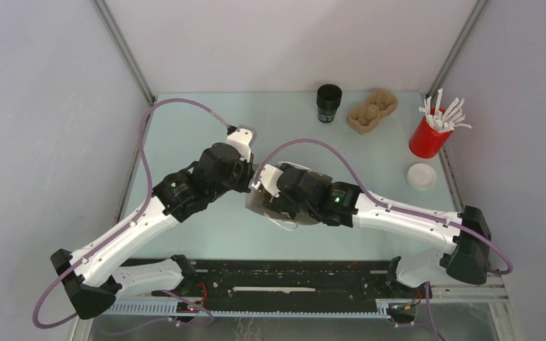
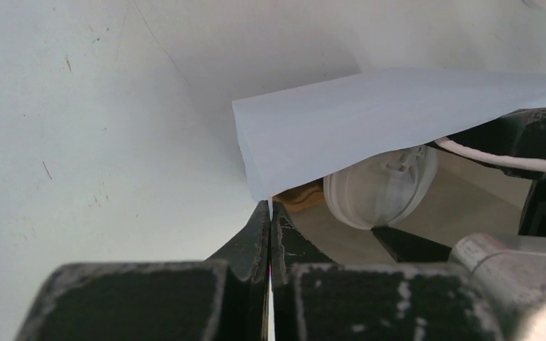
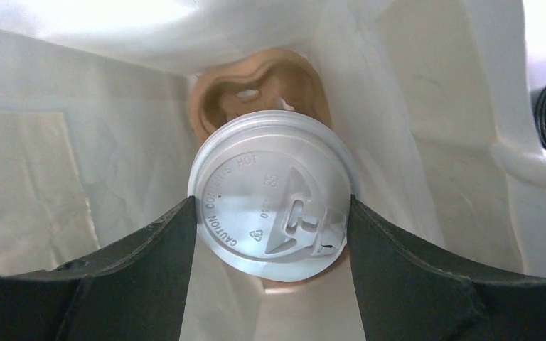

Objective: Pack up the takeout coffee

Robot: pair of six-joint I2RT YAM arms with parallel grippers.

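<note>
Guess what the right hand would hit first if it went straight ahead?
Probably the brown cardboard carrier inside the white bag, just beyond the lidded cup it grips; depth is unclear.

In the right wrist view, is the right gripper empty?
No, the fingers of the right gripper touch both sides of the white lid of the takeout coffee, inside the white bag.

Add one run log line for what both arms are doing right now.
left gripper shut on bag rim | right gripper holding takeout coffee inside bag, over brown carrier | not released
</note>
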